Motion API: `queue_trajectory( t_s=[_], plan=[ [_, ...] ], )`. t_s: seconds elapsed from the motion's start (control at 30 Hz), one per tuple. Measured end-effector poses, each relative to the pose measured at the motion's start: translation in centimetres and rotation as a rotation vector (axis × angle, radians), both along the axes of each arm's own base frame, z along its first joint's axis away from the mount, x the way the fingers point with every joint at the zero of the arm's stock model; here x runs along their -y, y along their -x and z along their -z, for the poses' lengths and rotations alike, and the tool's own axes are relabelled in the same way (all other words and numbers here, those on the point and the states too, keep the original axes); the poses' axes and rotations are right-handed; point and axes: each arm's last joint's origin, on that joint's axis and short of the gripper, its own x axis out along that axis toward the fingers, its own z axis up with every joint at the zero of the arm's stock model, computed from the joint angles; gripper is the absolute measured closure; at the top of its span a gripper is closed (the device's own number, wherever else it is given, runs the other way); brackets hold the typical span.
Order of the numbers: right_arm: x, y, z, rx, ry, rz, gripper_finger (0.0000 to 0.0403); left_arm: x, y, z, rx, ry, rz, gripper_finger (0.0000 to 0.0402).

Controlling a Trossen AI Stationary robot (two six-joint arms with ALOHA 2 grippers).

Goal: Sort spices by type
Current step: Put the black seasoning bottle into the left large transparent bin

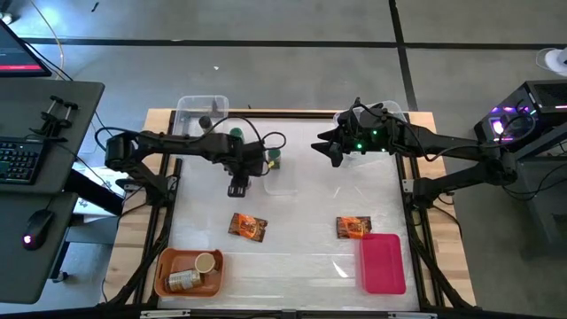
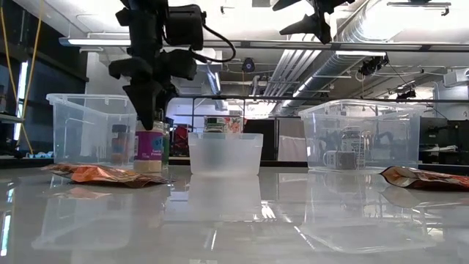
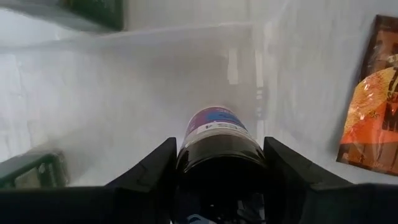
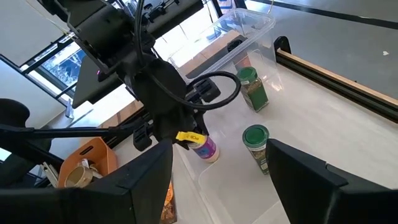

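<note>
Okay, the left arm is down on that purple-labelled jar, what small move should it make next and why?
Probably lift straight up a little. The left end effector has its fingers on either side of the dark-lidded, purple-labelled spice jar, which appears to be standing on the table beside the small clear plastic tub. The orange tray already holds jars, so it needs clearance first.

Table (image 1: 301, 199) w/ jars (image 1: 273, 158), packets (image 1: 247, 227), trays (image 1: 382, 263)

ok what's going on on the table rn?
The left gripper has its jaws closed around a dark-lidded spice jar with a purple label, near two green-lidded jars by a small clear tub. The right gripper hangs open above the table. Two foil packets lie loose; the orange tray holds some jars.
</note>
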Motion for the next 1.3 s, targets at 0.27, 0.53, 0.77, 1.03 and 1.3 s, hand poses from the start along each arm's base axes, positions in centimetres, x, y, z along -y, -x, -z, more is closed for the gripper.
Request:
queue_trajectory(
  t_s=[0.27,0.53,0.77,1.03,1.3],
  plan=[
    [0.0,0.0,0.0,-0.004,0.019,-0.007,0.0151,-0.6,2.3,-9.7,0.236,-0.088,-0.086,0.024],
    [0.0,0.0,0.0,-0.006,0.025,-0.01,0.0151,-2.7,10.5,-20.5,0.527,-0.575,-0.55,0.024],
    [0.0,0.0,0.0,-0.006,0.027,-0.007,0.0151,-6.6,15.3,-17.5,0.225,-0.455,-0.904,0.024],
    [0.0,0.0,0.0,-0.007,0.028,-0.008,0.0151,-11.7,15.5,-9.7,0.093,-0.147,-1.014,0.024],
    [0.0,0.0,0.0,-0.005,0.022,-0.005,0.0151,-14.5,14.8,-4.7,-0.043,-0.037,-1.027,0.024]
  ],
)
